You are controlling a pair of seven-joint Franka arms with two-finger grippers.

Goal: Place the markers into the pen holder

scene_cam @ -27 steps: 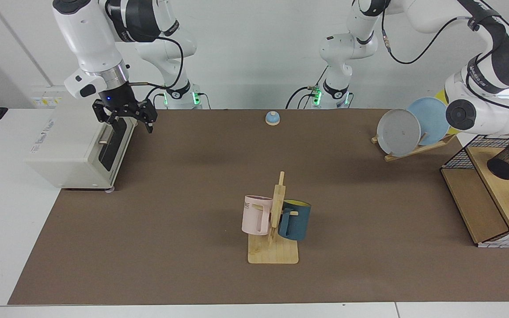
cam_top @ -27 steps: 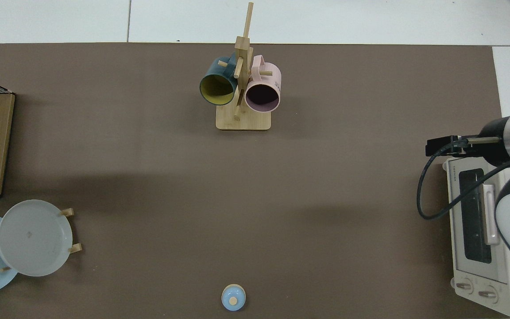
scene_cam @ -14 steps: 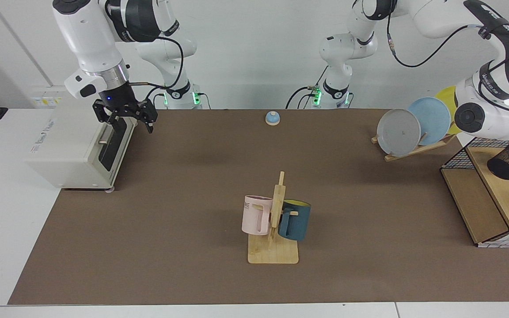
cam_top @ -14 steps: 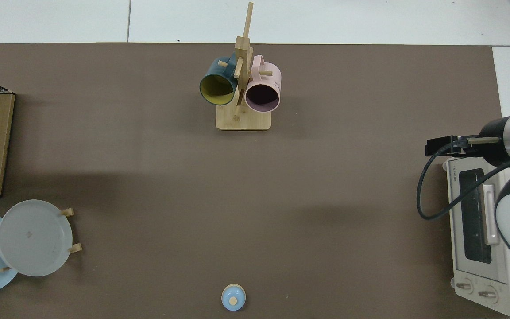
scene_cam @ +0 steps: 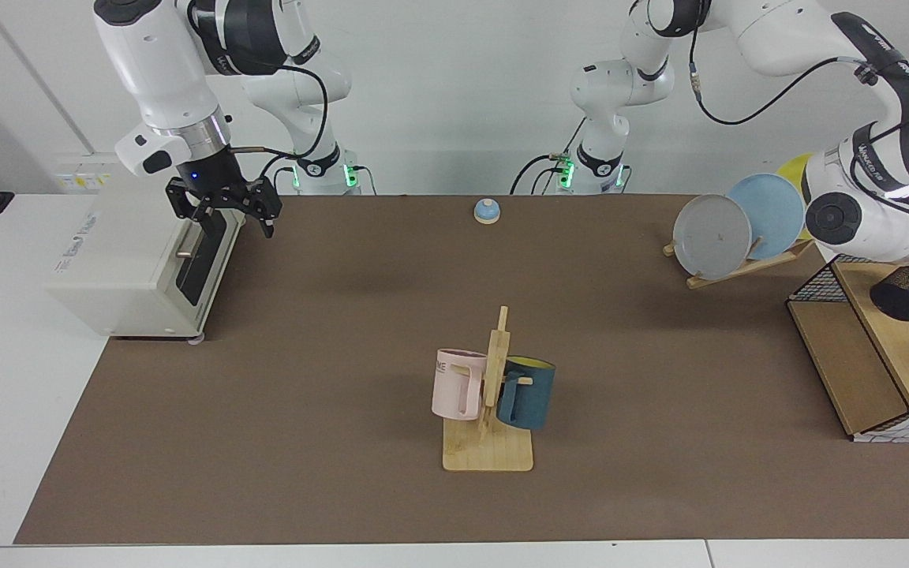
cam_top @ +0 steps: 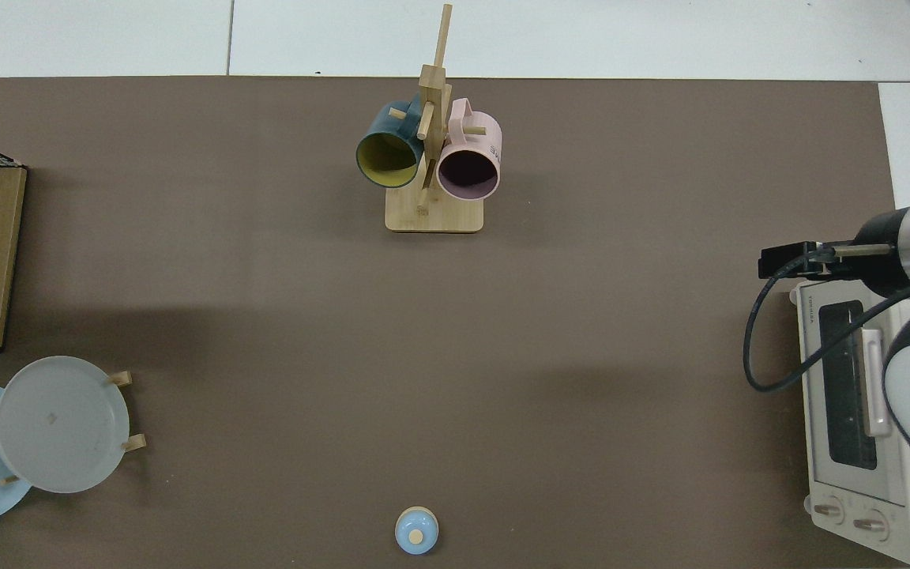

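At the facing view's left edge the right gripper (scene_cam: 222, 214) hangs over the front of the white toaster oven (scene_cam: 135, 264), fingers spread with nothing between them; that arm waits. From above, the same gripper (cam_top: 787, 262) sits just off the oven's (cam_top: 850, 395) corner. Mid-table at the back is a small blue bell (scene_cam: 487, 211), and nearer the camera a wooden mug tree (scene_cam: 494, 394) carries a pink mug (scene_cam: 457, 384) and a dark-blue mug (scene_cam: 528, 392). Further along, a plate rack (scene_cam: 738, 264) holds grey, blue and yellow plates. At the far edge the pen holder (scene_cam: 908, 292) lies on its side on the wire basket's wooden shelf (scene_cam: 904, 347), at the left arm's wrist (its gripper lies outside the view). No marker shows.
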